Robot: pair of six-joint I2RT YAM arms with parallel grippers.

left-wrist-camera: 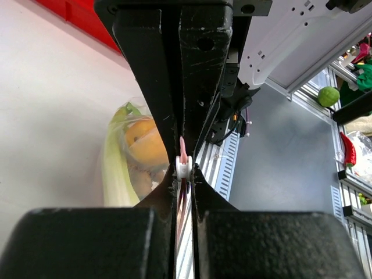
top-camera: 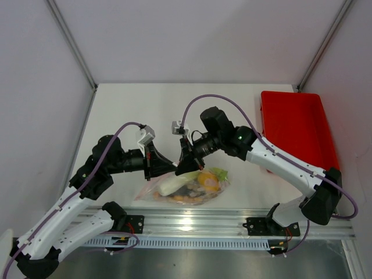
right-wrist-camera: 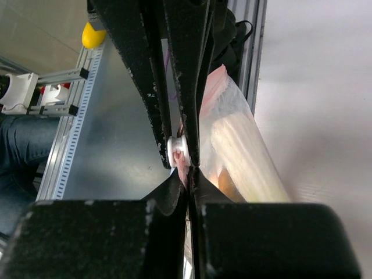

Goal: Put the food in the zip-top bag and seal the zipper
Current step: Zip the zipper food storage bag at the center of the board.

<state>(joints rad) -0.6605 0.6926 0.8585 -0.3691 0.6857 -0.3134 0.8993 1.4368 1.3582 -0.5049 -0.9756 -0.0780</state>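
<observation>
Two sets, left fingers (top-camera: 167,165) and right fingers (top-camera: 187,163), clamped tight on the zipper (left-wrist-camera: 183,152) of the zip-top bag (top-camera: 150,195), side by side.

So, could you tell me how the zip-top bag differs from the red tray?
The zip-top bag is clear and holds food; the red tray is opaque. The bag is pinched by the left gripper and right gripper; the tray lies apart at the far right, untouched.
</observation>
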